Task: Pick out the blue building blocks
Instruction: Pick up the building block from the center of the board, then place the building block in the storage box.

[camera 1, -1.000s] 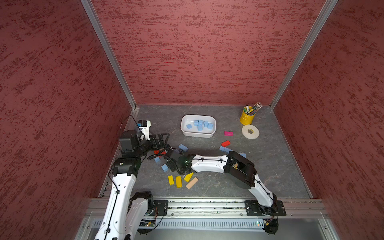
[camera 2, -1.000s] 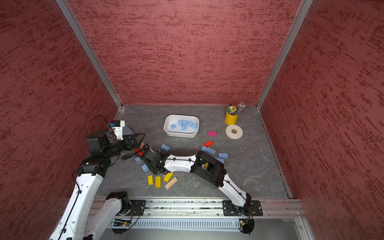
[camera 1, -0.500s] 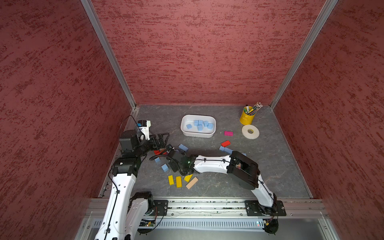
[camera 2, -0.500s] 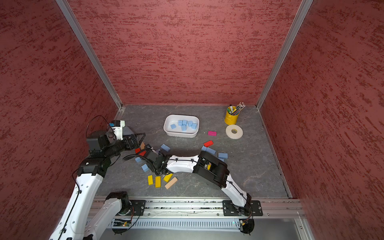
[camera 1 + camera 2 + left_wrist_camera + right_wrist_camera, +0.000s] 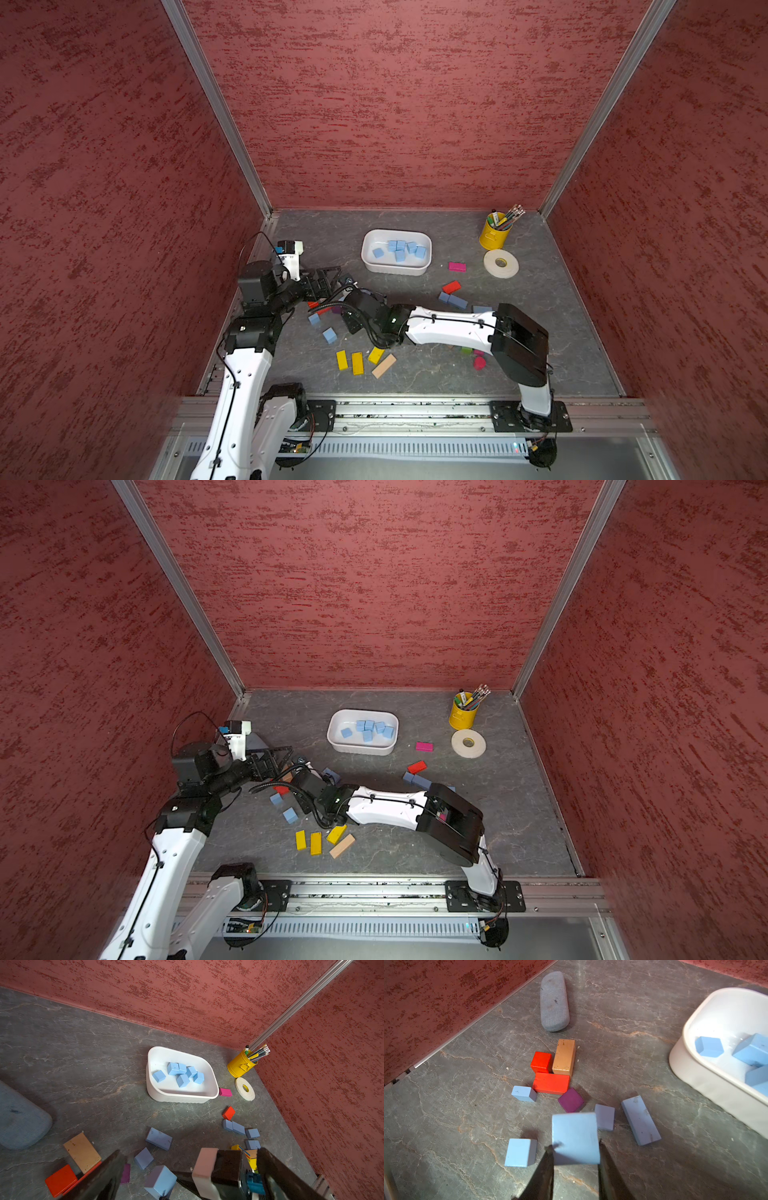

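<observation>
My right gripper (image 5: 575, 1155) is shut on a light blue block (image 5: 575, 1138), held above the table. In the left wrist view that held block (image 5: 161, 1180) hangs just in front of my open left gripper (image 5: 190, 1153), which grips nothing. Both grippers meet at the left of the table, left gripper (image 5: 332, 276) and right gripper (image 5: 347, 291). Loose blue building blocks lie below: cubes (image 5: 521, 1152) (image 5: 523, 1093) (image 5: 604, 1117) and a flat brick (image 5: 640, 1120). More blue blocks (image 5: 453, 300) lie right of centre. Several blue cubes (image 5: 401, 249) sit in the white bin (image 5: 370, 266).
A grey glasses case (image 5: 554, 1001) lies by the left wall. Red blocks (image 5: 551, 1083), a wood block (image 5: 563, 1057) and a purple block (image 5: 571, 1099) cluster under the grippers. Yellow blocks (image 5: 357, 363) and a wood block (image 5: 383, 365) lie near the front. A yellow pencil cup (image 5: 494, 235) and tape roll (image 5: 500, 263) stand back right.
My right gripper, still shut on the blue block, has risen, closer to the left gripper. The left arm has stayed still.
</observation>
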{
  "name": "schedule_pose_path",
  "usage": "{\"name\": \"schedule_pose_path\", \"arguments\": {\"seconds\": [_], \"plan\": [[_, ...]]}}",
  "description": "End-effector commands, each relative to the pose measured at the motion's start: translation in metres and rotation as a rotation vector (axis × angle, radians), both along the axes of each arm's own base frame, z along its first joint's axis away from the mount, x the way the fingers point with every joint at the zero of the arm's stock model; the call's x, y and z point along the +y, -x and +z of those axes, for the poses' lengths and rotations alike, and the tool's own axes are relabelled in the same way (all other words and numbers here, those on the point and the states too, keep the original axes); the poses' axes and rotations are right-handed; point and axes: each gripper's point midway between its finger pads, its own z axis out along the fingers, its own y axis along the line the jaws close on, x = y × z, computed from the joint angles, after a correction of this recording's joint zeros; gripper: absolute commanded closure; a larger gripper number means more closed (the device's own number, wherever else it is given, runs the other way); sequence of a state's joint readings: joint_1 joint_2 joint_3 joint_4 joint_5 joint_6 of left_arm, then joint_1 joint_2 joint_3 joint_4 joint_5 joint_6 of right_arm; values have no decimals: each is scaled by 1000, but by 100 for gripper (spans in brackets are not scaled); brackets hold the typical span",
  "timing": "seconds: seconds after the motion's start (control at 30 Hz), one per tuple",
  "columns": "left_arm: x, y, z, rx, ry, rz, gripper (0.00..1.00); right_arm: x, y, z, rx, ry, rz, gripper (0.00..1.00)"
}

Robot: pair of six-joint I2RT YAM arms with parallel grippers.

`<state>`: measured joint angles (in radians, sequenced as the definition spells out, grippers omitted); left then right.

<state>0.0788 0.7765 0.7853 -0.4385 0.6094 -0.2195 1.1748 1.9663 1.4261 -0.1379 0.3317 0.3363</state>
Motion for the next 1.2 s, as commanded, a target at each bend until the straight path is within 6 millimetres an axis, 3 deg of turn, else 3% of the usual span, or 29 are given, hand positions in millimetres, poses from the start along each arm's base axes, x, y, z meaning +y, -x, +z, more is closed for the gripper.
{"name": "schedule_pose_path", "arguments": {"seconds": [0.0,0.4,0.63,0.83,1.17], "plan": [[-4,2,5,-34,13,-33,0,-8,-6,36,-57,-79,-50,94],[-10,4,9,-53,30,-67,0,-53,-21,62,-87,-142,-140,94],[-20,8,18,-87,65,-139,0,-82,-61,78,-91,-152,-241,93],[-33,14,25,-116,108,-223,0,-109,-107,75,-45,-125,-368,93],[-42,17,28,-120,139,-288,0,-145,-166,35,71,-62,-501,93]]}}
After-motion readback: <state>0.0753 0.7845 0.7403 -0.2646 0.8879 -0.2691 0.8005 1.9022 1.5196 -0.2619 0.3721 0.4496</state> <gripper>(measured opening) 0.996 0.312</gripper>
